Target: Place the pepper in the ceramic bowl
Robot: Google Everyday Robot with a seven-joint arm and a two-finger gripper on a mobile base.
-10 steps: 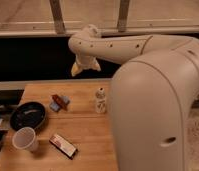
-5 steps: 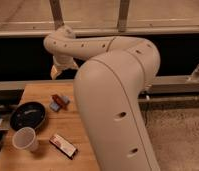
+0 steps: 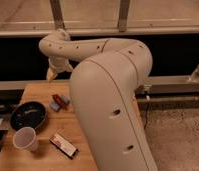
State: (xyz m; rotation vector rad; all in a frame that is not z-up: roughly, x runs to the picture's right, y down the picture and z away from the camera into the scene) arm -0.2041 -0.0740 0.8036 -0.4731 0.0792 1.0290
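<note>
1. arm (image 3: 110, 95) has swung left since the earlier shots. its bulk now fills the front and the gripper (image 3: 52, 74) is closer to the pepper, so i'd guess the reach is lining up.
2. bowl (image 3: 28, 116) sits near-left on the table (image 3: 38, 92). pepper (image 3: 61, 99) lies just past it on top of a block (image 3: 55, 106), not picked yet.
3. furthest back, the gripper hangs over the table's rear edge just beyond the pepper, jaws wide apart, holding nothing.
</note>
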